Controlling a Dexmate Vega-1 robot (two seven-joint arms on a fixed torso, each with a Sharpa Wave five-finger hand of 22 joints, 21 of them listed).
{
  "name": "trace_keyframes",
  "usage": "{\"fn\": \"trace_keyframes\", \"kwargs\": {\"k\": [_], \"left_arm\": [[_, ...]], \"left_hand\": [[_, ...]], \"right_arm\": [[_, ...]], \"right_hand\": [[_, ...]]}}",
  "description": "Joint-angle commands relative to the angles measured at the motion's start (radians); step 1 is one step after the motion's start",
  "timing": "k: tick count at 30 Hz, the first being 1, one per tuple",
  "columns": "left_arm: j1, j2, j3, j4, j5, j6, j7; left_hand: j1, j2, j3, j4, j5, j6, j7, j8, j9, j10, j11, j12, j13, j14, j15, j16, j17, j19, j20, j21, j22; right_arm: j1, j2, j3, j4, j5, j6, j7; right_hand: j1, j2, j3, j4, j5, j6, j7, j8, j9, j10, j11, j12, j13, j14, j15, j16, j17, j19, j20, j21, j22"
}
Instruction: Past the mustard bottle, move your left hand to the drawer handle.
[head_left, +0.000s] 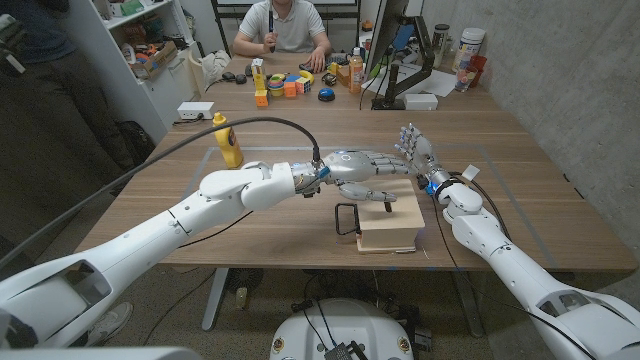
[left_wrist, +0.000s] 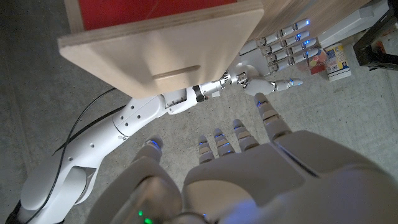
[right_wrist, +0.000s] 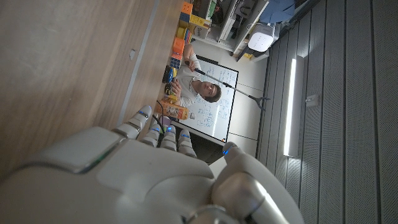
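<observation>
The yellow mustard bottle (head_left: 229, 141) stands upright on the wooden table (head_left: 500, 205), left of and behind my left forearm. A small wooden drawer box (head_left: 391, 226) sits mid-table, its black loop handle (head_left: 346, 218) on the side facing picture left. My left hand (head_left: 366, 174) hovers above the box's top, fingers stretched out side by side, holding nothing; the handle lies just below and nearer than the wrist. The left wrist view shows that hand (left_wrist: 249, 171) facing the box (left_wrist: 161, 50). My right hand (head_left: 418, 152) stands open just behind the box's right corner, fingers pointing forward.
A black cable (head_left: 270, 124) arcs over my left arm to its wrist. A second table behind holds coloured toys (head_left: 285, 86), bottles and a monitor arm (head_left: 405, 85), with a person (head_left: 280, 25) seated there. Shelves (head_left: 150, 45) stand at back left.
</observation>
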Motion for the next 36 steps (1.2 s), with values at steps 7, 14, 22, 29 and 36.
{"fn": "trace_keyframes", "kwargs": {"k": [7,14,22,29,36], "left_arm": [[-0.008,0.008,0.025,-0.007,0.043,0.006,0.0],[-0.006,0.008,0.032,-0.01,0.043,0.011,-0.01],[0.0,0.01,0.035,-0.015,0.044,0.015,-0.012],[0.006,0.014,0.035,-0.021,0.047,0.02,-0.012],[0.008,0.016,0.035,-0.026,0.049,0.021,-0.013]], "left_hand": [[0.008,0.001,-0.005,-0.007,0.006,0.024,-0.003,0.013,0.004,0.015,0.0,0.008,0.005,0.008,-0.028,0.003,0.005,-0.025,0.0,-0.015,0.003],[0.006,0.005,-0.005,-0.007,0.006,0.032,-0.003,0.016,0.004,0.016,-0.001,0.007,0.005,0.004,-0.023,0.001,0.006,-0.027,-0.003,-0.017,0.004],[0.005,0.007,-0.005,-0.006,0.006,0.036,-0.003,0.017,0.005,0.011,0.001,0.005,0.005,-0.001,-0.024,-0.001,0.006,-0.03,-0.005,-0.019,0.004],[0.003,0.011,-0.006,-0.005,0.006,0.039,-0.003,0.017,0.004,0.009,0.003,0.004,0.005,-0.005,-0.022,-0.003,0.007,-0.038,-0.011,-0.023,0.005],[0.002,0.013,-0.006,-0.004,0.006,0.041,-0.003,0.017,0.004,0.008,0.001,0.003,0.005,-0.006,-0.022,-0.003,0.007,-0.037,-0.009,-0.023,0.005]], "right_arm": [[-0.006,-0.005,0.001,-0.008,0.001,0.003,0.003],[-0.017,-0.01,0.005,-0.02,0.002,0.005,-0.003],[-0.025,-0.012,0.006,-0.029,0.007,0.002,-0.004],[-0.028,-0.015,0.005,-0.033,0.005,0.001,-0.005],[-0.034,-0.018,0.007,-0.042,0.008,-0.002,-0.008]], "right_hand": [[0.007,0.077,-0.004,-0.004,0.006,-0.002,-0.004,0.005,0.004,0.0,-0.002,0.007,0.005,-0.002,-0.044,0.004,0.003,0.008,-0.106,-0.002,0.004],[0.007,0.077,-0.005,-0.004,0.006,-0.002,-0.004,0.005,0.004,-0.001,0.0,0.007,0.005,-0.002,-0.044,0.004,0.003,0.009,-0.106,-0.003,0.004],[0.007,0.077,-0.005,-0.004,0.006,-0.002,-0.004,0.005,0.004,0.0,0.001,0.007,0.005,-0.001,-0.044,0.004,0.003,0.01,-0.105,-0.004,0.004],[0.007,0.076,-0.006,-0.004,0.007,-0.002,-0.003,0.005,0.004,0.0,-0.002,0.007,0.005,-0.002,-0.044,0.004,0.003,0.01,-0.104,-0.005,0.004],[0.007,0.077,-0.006,-0.004,0.007,-0.002,-0.004,0.005,0.004,0.001,-0.003,0.007,0.005,-0.001,-0.044,0.004,0.003,0.01,-0.104,-0.007,0.004]]}}
